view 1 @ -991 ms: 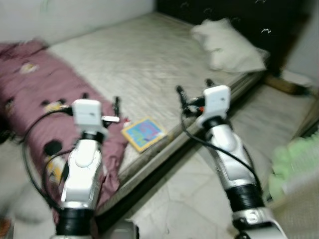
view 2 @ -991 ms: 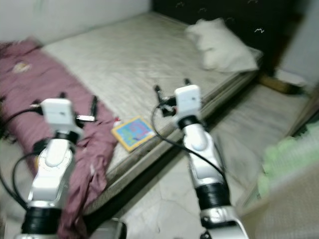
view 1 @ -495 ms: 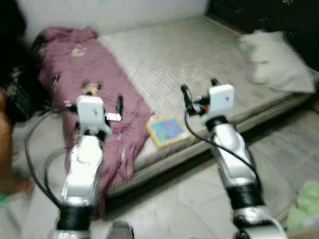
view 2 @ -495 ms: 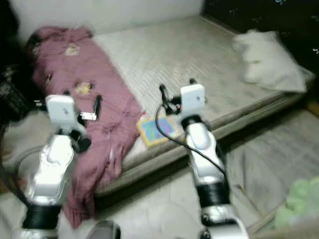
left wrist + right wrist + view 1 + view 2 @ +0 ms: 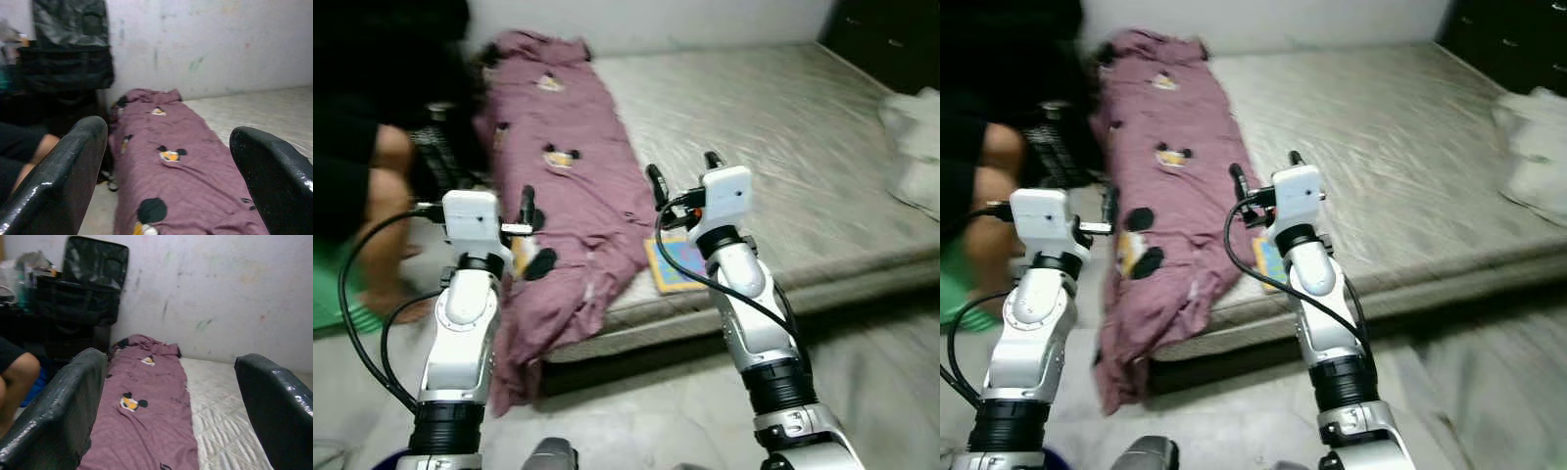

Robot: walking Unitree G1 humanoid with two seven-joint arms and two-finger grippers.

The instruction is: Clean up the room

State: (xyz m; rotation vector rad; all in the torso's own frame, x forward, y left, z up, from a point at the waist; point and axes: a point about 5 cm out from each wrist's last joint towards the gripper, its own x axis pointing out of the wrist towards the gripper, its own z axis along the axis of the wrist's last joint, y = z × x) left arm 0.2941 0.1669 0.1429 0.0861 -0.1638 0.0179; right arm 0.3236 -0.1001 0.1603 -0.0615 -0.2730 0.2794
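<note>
Overhead, book (image 5: 674, 264) lay at mattress (image 5: 803, 147) edge beside purple blanket (image 5: 568, 186); wrist views added a black bag (image 5: 83, 284) by the wall. Left gripper (image 5: 524, 211) and right gripper (image 5: 683, 176) spread wide, empty, raised over bed.

A low bed (image 5: 783, 127) with a bare grey mattress is standing on a pale tiled floor (image 5: 636, 431). A maroon blanket (image 5: 570, 196) with cartoon patches is lying along the bed's left side and spilling over its near edge to the floor. A colourful book (image 5: 674, 266) is resting beside the blanket near the edge, and a white pillow (image 5: 915, 147) is sitting at the far right.
</note>
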